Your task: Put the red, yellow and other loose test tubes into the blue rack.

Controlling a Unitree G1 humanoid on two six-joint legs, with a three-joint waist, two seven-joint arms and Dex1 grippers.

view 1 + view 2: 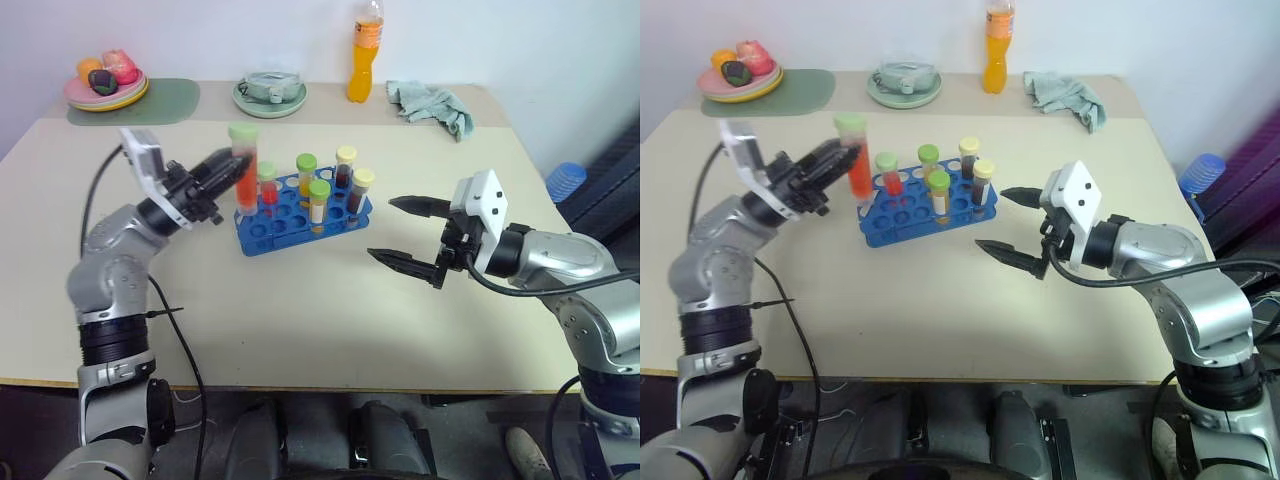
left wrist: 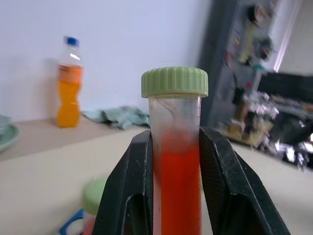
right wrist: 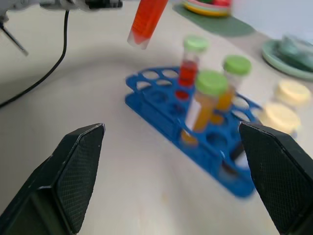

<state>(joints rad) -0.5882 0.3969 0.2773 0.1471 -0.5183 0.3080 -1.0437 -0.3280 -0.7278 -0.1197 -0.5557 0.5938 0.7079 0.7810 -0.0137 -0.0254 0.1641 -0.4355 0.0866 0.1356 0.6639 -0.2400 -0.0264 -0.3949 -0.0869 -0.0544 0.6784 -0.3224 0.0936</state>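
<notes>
While a beige table (image 1: 300, 320) carries everything, the blue rack (image 1: 300, 222) is set near its middle, between the two arms. Five capped tubes are seen standing upright in the rack: a short red-filled one with a green cap (image 1: 268, 184), two green-capped tubes with yellow-orange contents (image 1: 306, 172) (image 1: 319, 200), and two yellow-capped tubes with dark contents (image 1: 346, 165) (image 1: 362, 190). Several holes at the rack's near side are left unfilled.

Along the far edge of the table, a plate of fruit (image 1: 105, 88) on a green mat (image 1: 160, 100), a green dish (image 1: 270, 95), an orange drink bottle (image 1: 366, 55) and a crumpled teal cloth (image 1: 432, 105) are lined up, well apart from the rack.

At the rack's left end, the left pincer (image 1: 232, 170) is clenched on the red test tube (image 1: 243, 165), which is gripped at mid-body between the two black fingers (image 2: 129, 196). That tube is held upright with its green cap on top, its lower end above the rack's left corner; it does not touch the rack.

To the right of the rack, the right pincer (image 1: 405, 232) is held released and spread wide, with nothing between its fingers, aimed toward the rack and apart from it.
</notes>
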